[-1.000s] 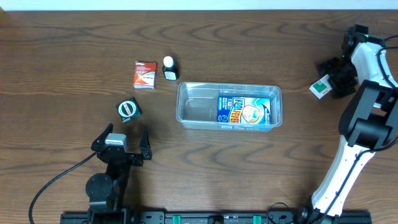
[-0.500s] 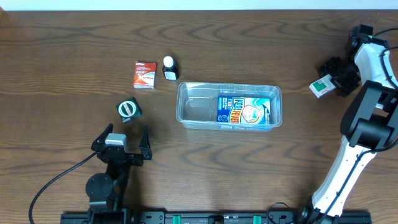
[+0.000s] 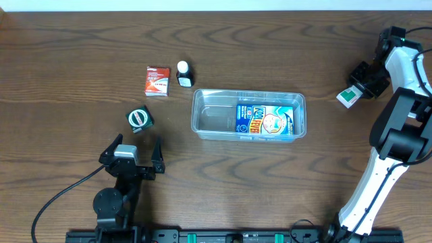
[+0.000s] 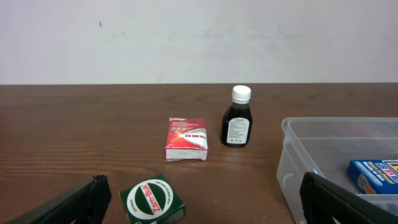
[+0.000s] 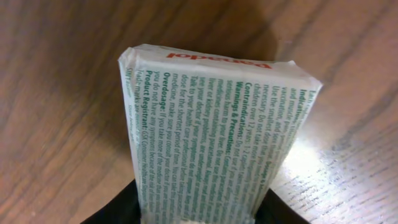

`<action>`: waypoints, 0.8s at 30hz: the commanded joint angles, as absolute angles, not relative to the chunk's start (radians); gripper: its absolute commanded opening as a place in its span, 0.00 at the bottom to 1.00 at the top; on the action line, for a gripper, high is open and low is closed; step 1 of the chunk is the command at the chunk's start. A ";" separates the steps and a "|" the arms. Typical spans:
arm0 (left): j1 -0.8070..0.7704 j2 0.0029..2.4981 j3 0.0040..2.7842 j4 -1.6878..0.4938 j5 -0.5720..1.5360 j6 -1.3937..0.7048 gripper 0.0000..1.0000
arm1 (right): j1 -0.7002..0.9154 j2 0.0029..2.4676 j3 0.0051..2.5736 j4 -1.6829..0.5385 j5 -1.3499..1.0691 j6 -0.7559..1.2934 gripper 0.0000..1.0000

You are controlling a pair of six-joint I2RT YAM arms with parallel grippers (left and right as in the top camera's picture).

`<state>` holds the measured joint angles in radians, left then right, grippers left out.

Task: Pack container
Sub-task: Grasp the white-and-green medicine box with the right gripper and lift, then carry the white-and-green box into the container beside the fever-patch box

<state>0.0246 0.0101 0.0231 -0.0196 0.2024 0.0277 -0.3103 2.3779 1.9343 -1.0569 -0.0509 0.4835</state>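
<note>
The clear container (image 3: 212, 115) lies mid-table with a blue box (image 3: 264, 120) flat in its right half; its left wall (image 4: 298, 149) shows in the left wrist view. At the far right, my right gripper (image 3: 356, 88) is shut on a white box with green print (image 3: 348, 96). In the right wrist view that box (image 5: 217, 124) fills the frame, the jaws pressed against both its sides low in the picture (image 5: 202, 214). My left gripper (image 3: 133, 145) stands open near the front left, nothing between its fingers (image 4: 199, 208).
A green Zam-Buk box (image 3: 140, 119) lies just ahead of the left gripper (image 4: 152, 200). Farther back sit a red-and-white box (image 3: 157, 80) and a dark bottle with a white cap (image 3: 183, 73), left of the container.
The right gripper's jaws have narrowed onto the white-and-green box, which has shifted slightly. The left arm has not moved.
</note>
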 commanded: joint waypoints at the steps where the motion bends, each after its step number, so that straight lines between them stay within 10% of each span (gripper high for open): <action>1: 0.030 0.004 0.004 -0.052 0.208 0.041 0.98 | -0.307 2.408 1.929 -1.061 -0.086 0.427 0.30; 24: 0.030 0.004 0.004 -0.052 0.208 0.041 0.98 | -0.233 2.080 1.930 -1.143 -0.330 0.081 0.20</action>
<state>0.0246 0.0101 0.0231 -0.0196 0.2024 0.0277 -0.2840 2.2295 1.9285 -1.1217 -0.2325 0.2283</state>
